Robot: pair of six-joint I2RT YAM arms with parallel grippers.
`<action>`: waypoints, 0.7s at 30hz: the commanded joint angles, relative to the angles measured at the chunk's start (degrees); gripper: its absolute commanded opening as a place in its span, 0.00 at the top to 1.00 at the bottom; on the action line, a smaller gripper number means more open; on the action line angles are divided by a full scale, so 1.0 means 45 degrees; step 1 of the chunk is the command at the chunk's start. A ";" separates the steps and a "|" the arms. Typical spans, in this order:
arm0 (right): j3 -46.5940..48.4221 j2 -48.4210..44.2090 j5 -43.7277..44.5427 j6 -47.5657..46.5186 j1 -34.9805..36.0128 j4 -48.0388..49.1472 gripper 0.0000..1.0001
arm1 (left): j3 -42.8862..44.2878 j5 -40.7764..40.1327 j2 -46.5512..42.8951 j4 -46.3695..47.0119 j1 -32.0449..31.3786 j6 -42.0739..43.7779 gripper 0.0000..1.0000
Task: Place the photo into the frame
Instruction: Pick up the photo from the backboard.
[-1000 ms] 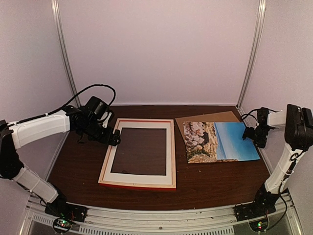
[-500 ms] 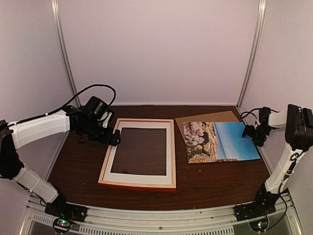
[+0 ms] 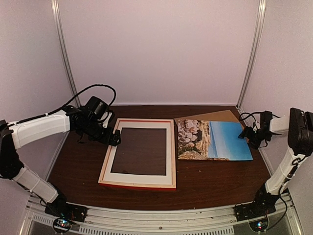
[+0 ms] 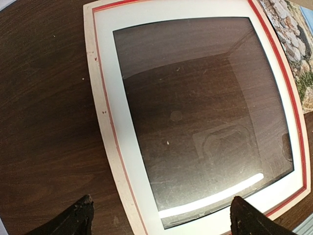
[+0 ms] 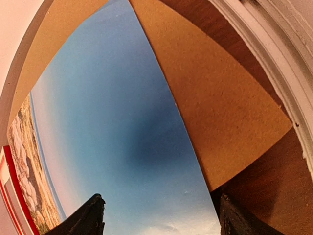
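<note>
The frame lies flat at centre-left, pale wood with a thin red line, and a white mat sits in it around dark glass. The photo, tan rocks beside blue sky, lies to its right with its left edge against the frame's right side. My left gripper hovers open over the frame's left side; its fingers straddle that edge. My right gripper is at the photo's right edge, low over it. Its jaws stand open across the blue part.
A brown backing board lies under the photo and sticks out behind it and to its right. The dark wooden table is walled in, and a white corner rail stands close to the right gripper.
The photo has slid left and turned square, so it now meets the frame's right side. My right gripper has followed it leftward with its jaws narrowing a little. The left arm has not moved.
</note>
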 commanded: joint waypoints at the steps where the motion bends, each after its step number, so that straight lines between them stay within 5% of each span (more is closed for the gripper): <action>1: -0.0844 -0.0436 -0.0717 0.0205 0.0056 -0.0530 0.21 | 0.0212 0.0234 0.0183 0.0395 -0.0042 0.0086 0.02; 21: -0.2045 -0.1279 -0.3217 0.0252 0.0046 -0.0147 0.50 | 0.0487 0.0589 0.0310 0.0388 -0.0042 -0.0010 0.03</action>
